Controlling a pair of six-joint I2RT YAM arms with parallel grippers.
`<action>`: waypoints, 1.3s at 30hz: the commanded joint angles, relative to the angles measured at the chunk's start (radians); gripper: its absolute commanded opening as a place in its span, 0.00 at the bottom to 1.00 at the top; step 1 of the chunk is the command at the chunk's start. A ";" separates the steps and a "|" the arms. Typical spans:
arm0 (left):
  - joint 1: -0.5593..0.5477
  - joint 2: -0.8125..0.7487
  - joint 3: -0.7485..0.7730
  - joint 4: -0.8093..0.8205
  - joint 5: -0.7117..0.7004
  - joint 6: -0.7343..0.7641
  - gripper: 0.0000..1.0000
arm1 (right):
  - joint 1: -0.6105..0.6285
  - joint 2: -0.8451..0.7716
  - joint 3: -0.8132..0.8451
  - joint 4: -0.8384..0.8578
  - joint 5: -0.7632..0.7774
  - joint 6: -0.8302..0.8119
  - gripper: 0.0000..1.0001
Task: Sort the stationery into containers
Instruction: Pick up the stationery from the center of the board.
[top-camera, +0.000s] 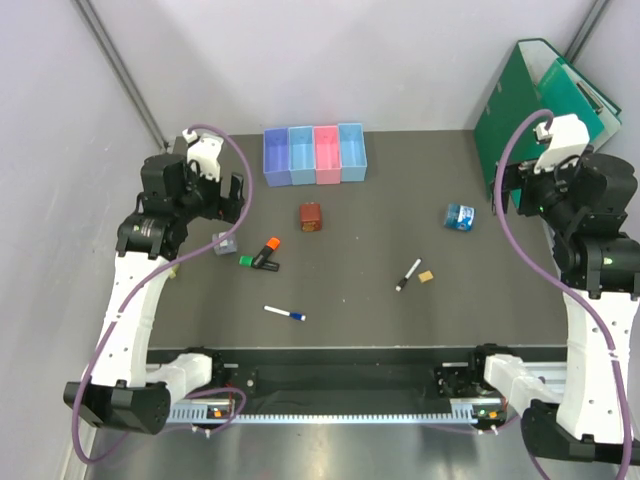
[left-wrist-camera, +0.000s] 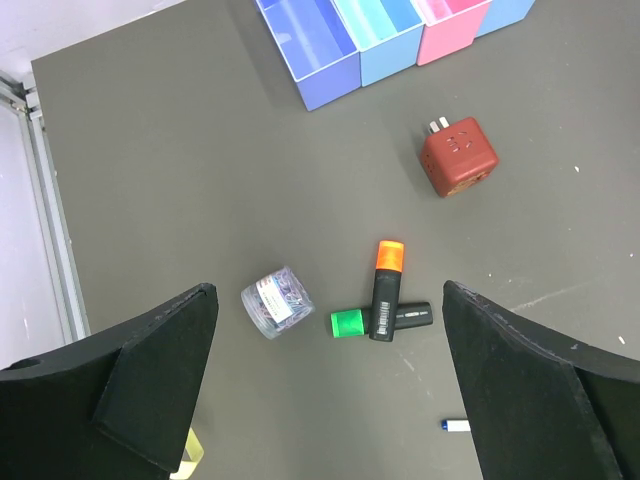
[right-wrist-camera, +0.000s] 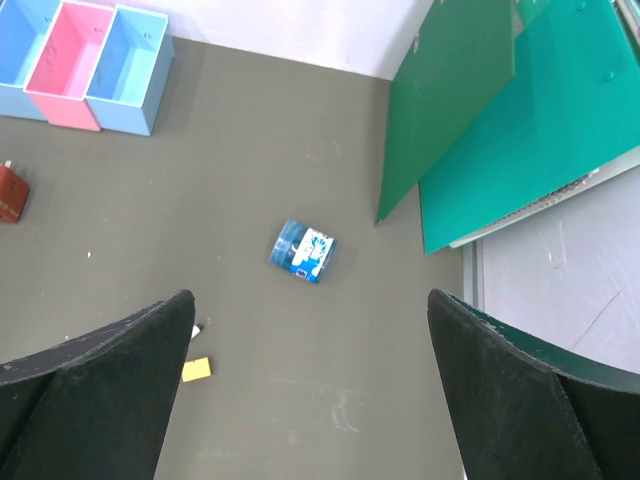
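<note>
Four joined bins (top-camera: 313, 154) stand in a row at the back: purple-blue, light blue, pink, light blue. An orange-and-black highlighter (top-camera: 268, 250) lies across a green one (top-camera: 250, 261) at left centre; both show in the left wrist view (left-wrist-camera: 385, 290). A small grey jar of clips (left-wrist-camera: 277, 301) lies beside them. A white pen with a blue cap (top-camera: 285, 314) lies near the front. A black-and-white marker (top-camera: 408, 274) and a tan eraser (top-camera: 426, 277) lie right of centre. A blue container (right-wrist-camera: 304, 251) lies at the right. My left gripper (left-wrist-camera: 328, 290) and right gripper (right-wrist-camera: 310, 297) are open, empty and held high.
A red-brown cube (top-camera: 311, 216) sits in front of the bins. Green folders (top-camera: 545, 100) lean at the back right corner. A pale yellow cup (left-wrist-camera: 193, 450) sits at the table's left edge, mostly hidden by my left fingers. Grey walls close in the left side and the back.
</note>
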 joint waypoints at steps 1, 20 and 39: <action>0.006 -0.028 0.021 0.012 0.008 -0.010 0.99 | -0.003 -0.023 0.050 0.019 -0.017 -0.005 1.00; 0.006 -0.025 0.003 0.015 0.014 -0.022 0.99 | -0.003 -0.040 0.036 0.033 -0.048 -0.027 1.00; -0.211 0.193 -0.160 0.142 -0.116 -0.106 0.99 | -0.001 -0.086 -0.168 0.125 0.069 -0.102 1.00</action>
